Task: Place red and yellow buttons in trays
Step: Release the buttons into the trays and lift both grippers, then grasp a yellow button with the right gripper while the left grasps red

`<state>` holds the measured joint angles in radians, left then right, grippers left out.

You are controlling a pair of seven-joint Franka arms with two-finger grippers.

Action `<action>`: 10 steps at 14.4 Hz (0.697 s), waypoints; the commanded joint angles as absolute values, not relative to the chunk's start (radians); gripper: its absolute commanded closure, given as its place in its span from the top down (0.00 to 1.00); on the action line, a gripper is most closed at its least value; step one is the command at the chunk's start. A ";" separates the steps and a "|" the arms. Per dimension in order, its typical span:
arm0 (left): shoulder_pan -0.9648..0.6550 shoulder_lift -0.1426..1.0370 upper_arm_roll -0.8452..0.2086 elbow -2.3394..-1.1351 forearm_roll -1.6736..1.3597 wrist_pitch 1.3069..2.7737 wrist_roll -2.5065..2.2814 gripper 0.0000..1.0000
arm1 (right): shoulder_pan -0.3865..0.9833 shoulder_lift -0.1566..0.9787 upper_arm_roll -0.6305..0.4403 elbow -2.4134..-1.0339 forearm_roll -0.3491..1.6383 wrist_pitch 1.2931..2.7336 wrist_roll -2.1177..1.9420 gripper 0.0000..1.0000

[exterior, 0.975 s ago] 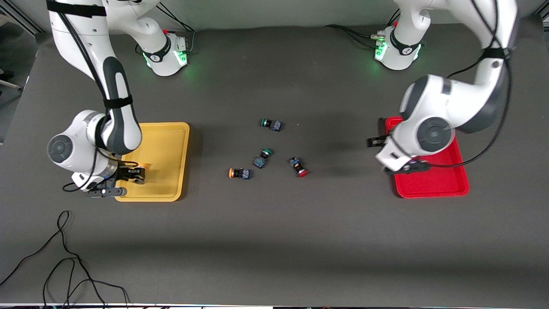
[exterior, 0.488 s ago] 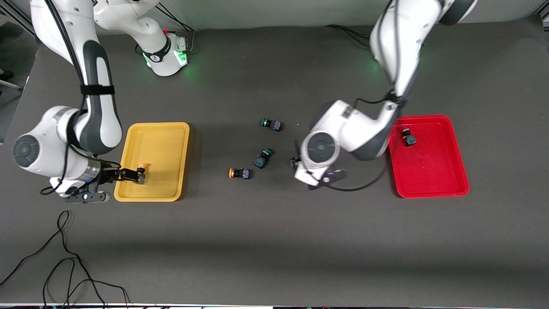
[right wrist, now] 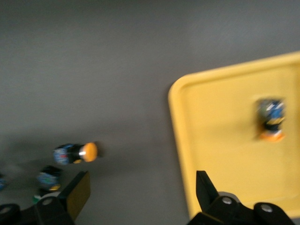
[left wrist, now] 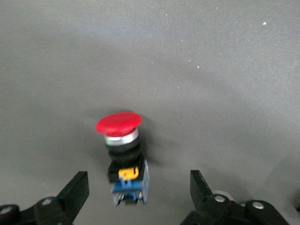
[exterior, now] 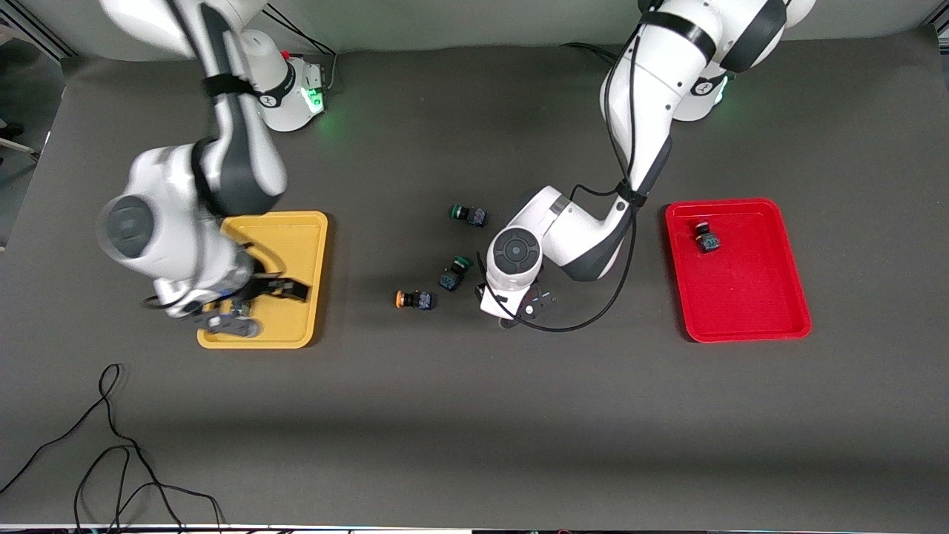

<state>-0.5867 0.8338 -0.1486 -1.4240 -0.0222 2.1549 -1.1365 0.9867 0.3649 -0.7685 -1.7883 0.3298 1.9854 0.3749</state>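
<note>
Dark grey matting covers the whole table point(exterior: 474, 415), with both arm bases along its farther edge and a loose cable point(exterior: 111, 445) lying near the front camera at the right arm's end.

Left gripper point(left wrist: 136, 197) hangs low over the middle of the table, fingers spread wide on either side of a red-capped button point(left wrist: 123, 157) that lies on its side on the mat; nothing is gripped yet. To do this pick well, I judge it should come straight down until the pads bracket the black-and-blue body rather than the rounded cap, which would likely squirt out, then close squarely and lift before swinging to the red tray.

Right gripper point(exterior: 270, 289) is over the yellow tray point(exterior: 296, 237), its fingers parted and empty. Its next target is presumably the orange-capped button point(exterior: 414, 299) on the mat between the yellow tray and the left gripper.

Red tray point(exterior: 741, 297), toward the left arm's end, holds one button point(exterior: 706, 239) in its farther part; its cap colour is hard to make out, probably red. In the yellow tray, the right wrist view shows one orange-capped button point(right wrist: 271, 119) resting on the floor.

Two green-capped buttons point(exterior: 454, 271) point(exterior: 468, 214) lie on the mat near the left gripper and should be left alone.
</note>
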 commanded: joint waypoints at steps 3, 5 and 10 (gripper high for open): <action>-0.600 0.821 -0.133 -1.470 -0.009 2.188 -1.144 0.21 | 1.046 0.481 -0.752 -1.663 0.362 1.991 0.863 1.00; -0.597 0.816 -0.133 -1.470 -0.009 2.175 -1.144 0.00 | 1.048 0.543 -0.736 -1.617 0.444 2.017 1.118 1.00; -0.533 0.663 -0.129 -1.463 -0.012 1.923 -1.047 0.00 | 1.052 0.643 -0.621 -1.600 0.476 2.128 1.527 1.00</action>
